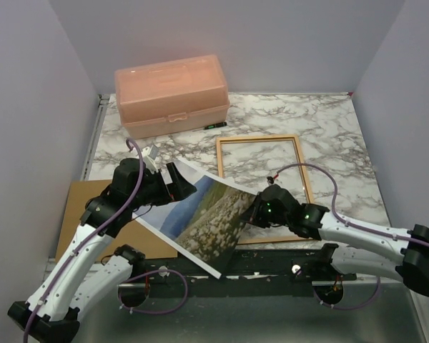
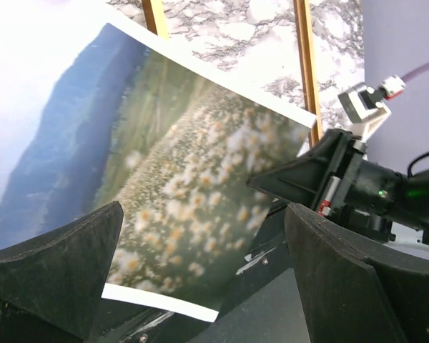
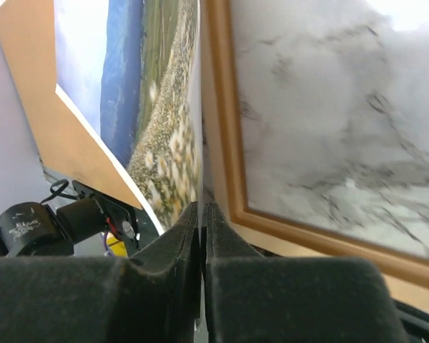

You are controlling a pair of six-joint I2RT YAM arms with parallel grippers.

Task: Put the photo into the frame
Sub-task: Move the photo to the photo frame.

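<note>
The photo [image 1: 204, 218], a print of sky, hills and a flowery meadow, hangs tilted above the table's near edge, picture side up. My right gripper [image 1: 256, 211] is shut on its right edge; in the right wrist view the jaws [image 3: 202, 211] pinch the sheet [image 3: 164, 107]. My left gripper [image 1: 180, 182] is above the photo. In the left wrist view it [image 2: 204, 214] is wide open, with the photo [image 2: 186, 164] beyond the fingers. The orange-brown frame [image 1: 257, 138] lies flat on the marble, partly under the photo's right side. It also shows in both wrist views [image 2: 307, 71] [image 3: 222, 107].
A plain brown backing board [image 1: 82, 207] lies at the left under the left arm and shows in the right wrist view [image 3: 28, 86]. A pink plastic box [image 1: 171, 93] stands at the back left with a small dark pen [image 1: 214, 125] beside it. Grey walls enclose the table.
</note>
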